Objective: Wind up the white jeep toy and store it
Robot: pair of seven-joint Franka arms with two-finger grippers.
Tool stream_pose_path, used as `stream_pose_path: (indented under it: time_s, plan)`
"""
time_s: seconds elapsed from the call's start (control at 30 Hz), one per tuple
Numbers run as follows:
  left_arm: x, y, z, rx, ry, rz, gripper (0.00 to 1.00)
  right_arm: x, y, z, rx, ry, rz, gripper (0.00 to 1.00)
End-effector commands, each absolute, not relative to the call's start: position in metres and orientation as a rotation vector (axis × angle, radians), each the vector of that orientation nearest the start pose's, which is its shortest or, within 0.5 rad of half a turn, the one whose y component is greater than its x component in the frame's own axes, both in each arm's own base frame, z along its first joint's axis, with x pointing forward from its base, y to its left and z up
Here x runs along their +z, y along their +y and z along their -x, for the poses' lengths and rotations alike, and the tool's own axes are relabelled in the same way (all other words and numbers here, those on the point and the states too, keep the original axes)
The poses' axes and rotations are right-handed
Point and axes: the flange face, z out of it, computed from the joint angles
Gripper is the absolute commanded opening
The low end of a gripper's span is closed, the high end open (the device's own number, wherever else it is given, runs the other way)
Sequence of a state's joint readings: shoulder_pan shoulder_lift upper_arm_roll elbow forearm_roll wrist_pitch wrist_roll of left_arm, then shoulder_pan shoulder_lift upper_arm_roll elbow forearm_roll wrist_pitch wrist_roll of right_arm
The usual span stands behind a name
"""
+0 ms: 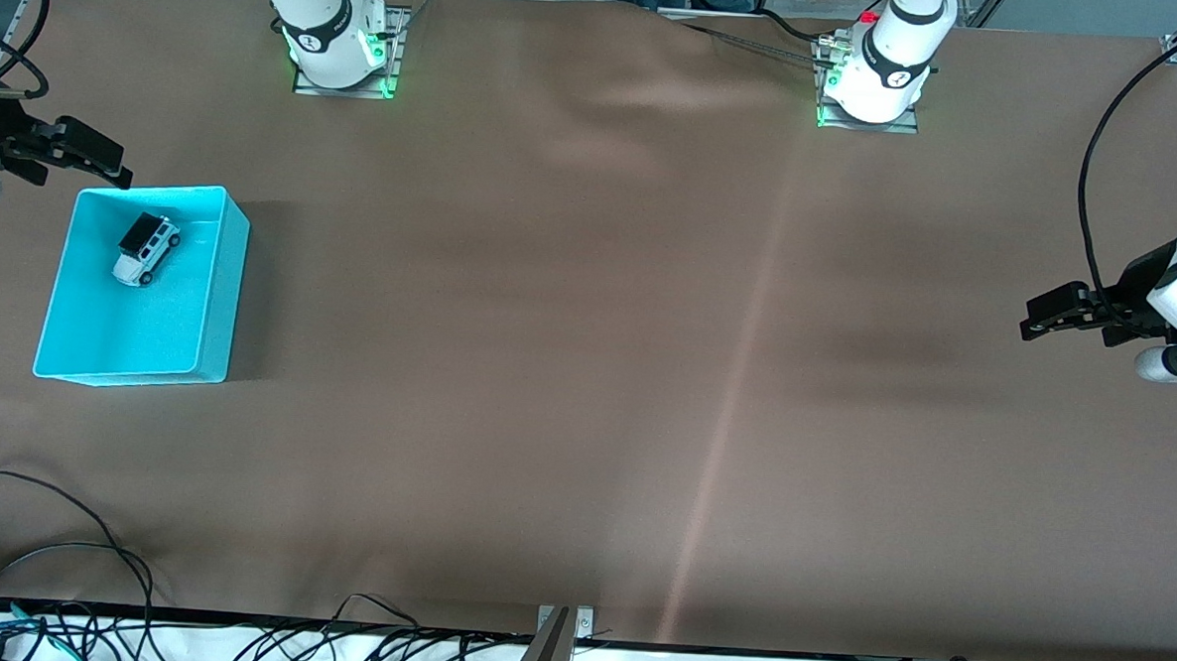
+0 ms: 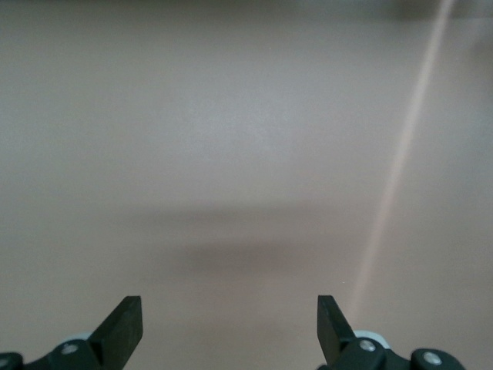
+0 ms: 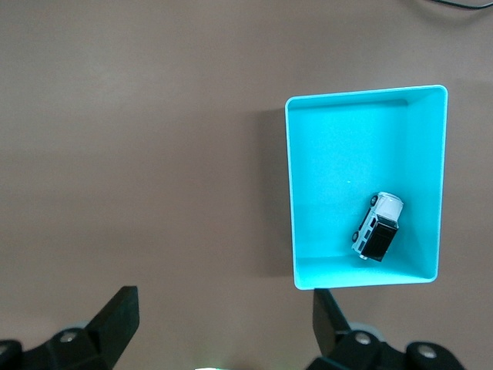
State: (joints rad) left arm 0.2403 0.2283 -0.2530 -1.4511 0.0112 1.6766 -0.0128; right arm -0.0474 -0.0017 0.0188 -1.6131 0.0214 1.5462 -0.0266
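The white jeep toy (image 1: 146,249) (image 3: 378,226), small with a black roof and black wheels, rests on its wheels inside the turquoise bin (image 1: 225,285) (image 3: 331,262), in the part of the bin farther from the front camera. My right gripper (image 1: 94,158) (image 3: 225,310) hangs open and empty in the air just off the bin's corner at the right arm's end of the table. My left gripper (image 1: 1041,318) (image 2: 229,316) hovers open and empty over bare cloth at the left arm's end.
A brown cloth (image 1: 587,370) covers the whole table, with a pale crease line (image 1: 735,377) running across it. Loose black cables (image 1: 72,566) lie along the table edge nearest the front camera.
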Motion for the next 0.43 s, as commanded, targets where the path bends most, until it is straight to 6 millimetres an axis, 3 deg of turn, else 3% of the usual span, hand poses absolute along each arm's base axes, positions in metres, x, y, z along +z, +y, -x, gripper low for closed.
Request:
stream_pose_path:
  time_s: [0.0,0.4]
  plan:
    - [0.5635,0.0087,-0.6278,0.001,0.023,3.204,1.0,0.6072,-0.0135,-0.5539,0.093,-0.024,3.129,1.0]
    - [0.5628,0.0096,-0.6277,0.003,0.021,3.204,1.0,0.6057,-0.0122,-0.5551,0.093,-0.022,3.132,1.0]
